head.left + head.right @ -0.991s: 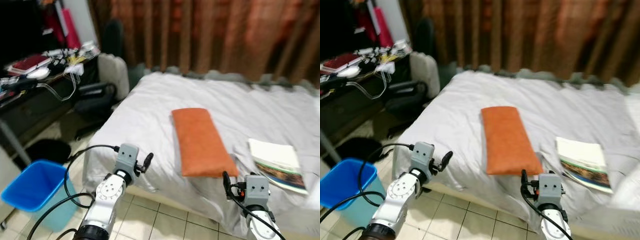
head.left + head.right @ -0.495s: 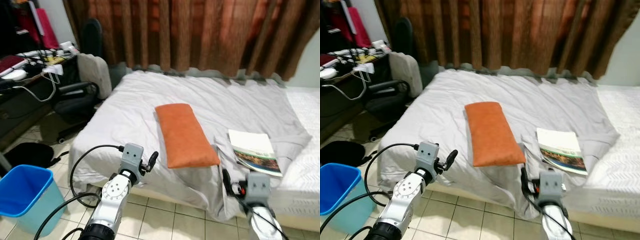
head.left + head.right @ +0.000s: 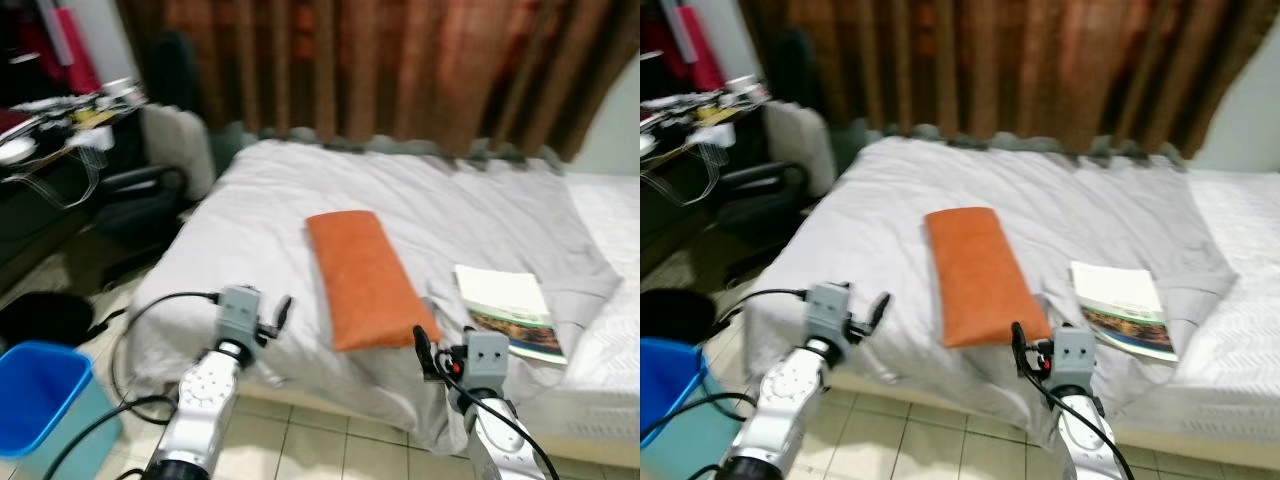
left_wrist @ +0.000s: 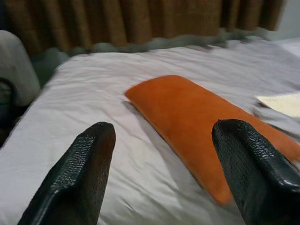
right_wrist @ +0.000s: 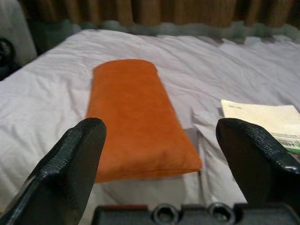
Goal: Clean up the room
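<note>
An orange pillow [image 3: 365, 278] lies lengthwise in the middle of the grey-sheeted bed [image 3: 470, 205]. To its right, close to the bed's near edge, lies a book [image 3: 505, 310] with a white and picture cover. My left gripper [image 4: 164, 173] is open and empty, held in front of the bed's near left corner and facing the pillow [image 4: 206, 117]. My right gripper [image 5: 161, 164] is also open and empty, just short of the bed's edge, between the pillow's near end [image 5: 136, 126] and the book [image 5: 265, 119].
A blue bin [image 3: 40, 395] stands on the tiled floor [image 3: 330, 450] at the lower left. Behind it are a cluttered desk [image 3: 50, 115], an office chair [image 3: 150, 190] and a black bag [image 3: 40, 315]. Brown curtains [image 3: 400, 70] hang behind the bed.
The whole picture has shifted and blurred. Pillow and book lie as before. Both grippers stay open and empty.
</note>
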Motion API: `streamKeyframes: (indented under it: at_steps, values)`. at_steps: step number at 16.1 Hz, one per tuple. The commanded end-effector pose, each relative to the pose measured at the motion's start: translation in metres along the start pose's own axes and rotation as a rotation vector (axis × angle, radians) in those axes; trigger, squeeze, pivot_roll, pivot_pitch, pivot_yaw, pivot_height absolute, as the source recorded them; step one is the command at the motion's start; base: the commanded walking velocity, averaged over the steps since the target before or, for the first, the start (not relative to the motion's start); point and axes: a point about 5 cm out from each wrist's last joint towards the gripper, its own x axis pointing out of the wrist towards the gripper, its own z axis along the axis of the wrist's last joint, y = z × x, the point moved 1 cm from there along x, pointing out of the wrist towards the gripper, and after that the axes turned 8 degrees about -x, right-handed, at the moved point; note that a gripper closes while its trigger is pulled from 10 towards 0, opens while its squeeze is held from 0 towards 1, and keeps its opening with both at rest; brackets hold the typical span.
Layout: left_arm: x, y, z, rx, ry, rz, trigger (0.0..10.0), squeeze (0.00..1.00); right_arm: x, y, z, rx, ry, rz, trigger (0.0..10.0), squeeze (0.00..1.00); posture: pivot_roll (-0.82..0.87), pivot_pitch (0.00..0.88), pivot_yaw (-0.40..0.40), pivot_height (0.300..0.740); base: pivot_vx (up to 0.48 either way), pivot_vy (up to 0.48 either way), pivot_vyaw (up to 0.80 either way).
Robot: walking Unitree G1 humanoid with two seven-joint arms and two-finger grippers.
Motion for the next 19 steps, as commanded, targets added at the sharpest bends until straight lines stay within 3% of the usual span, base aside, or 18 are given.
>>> streamKeyframes:
  at_steps: [1, 8, 13, 19]
  values:
    - [0.002, -0.004, 0.007, -0.003, -0.02, -0.006, 10.0, 0.0, 0.004, -0.001, -0.001, -0.001, 0.008, 0.011, 10.0, 0.0, 0.11, 0.016, -0.027, 0.74, 0.454, 0.0, 0.0]
    - [-0.004, 0.01, 0.01, 0.016, -0.03, 0.076, 10.0, 0.0, 0.022, 0.012, 0.006, 0.006, -0.003, 0.07, 10.0, 0.0, 0.17, 0.012, -0.062, 0.74, 0.454, 0.0, 0.0]
    - [0.0, 0.006, 0.011, 0.04, -0.019, 0.052, 10.0, 0.0, 0.029, 0.013, 0.009, -0.003, 0.001, 0.083, 10.0, 0.0, 0.17, 0.005, -0.058, 0.74, 0.454, 0.0, 0.0]
    - [0.002, 0.007, 0.01, 0.045, -0.005, 0.049, 10.0, 0.0, 0.029, 0.009, 0.004, -0.014, 0.024, 0.062, 10.0, 0.0, 0.15, 0.018, -0.046, 0.74, 0.454, 0.0, -0.65]
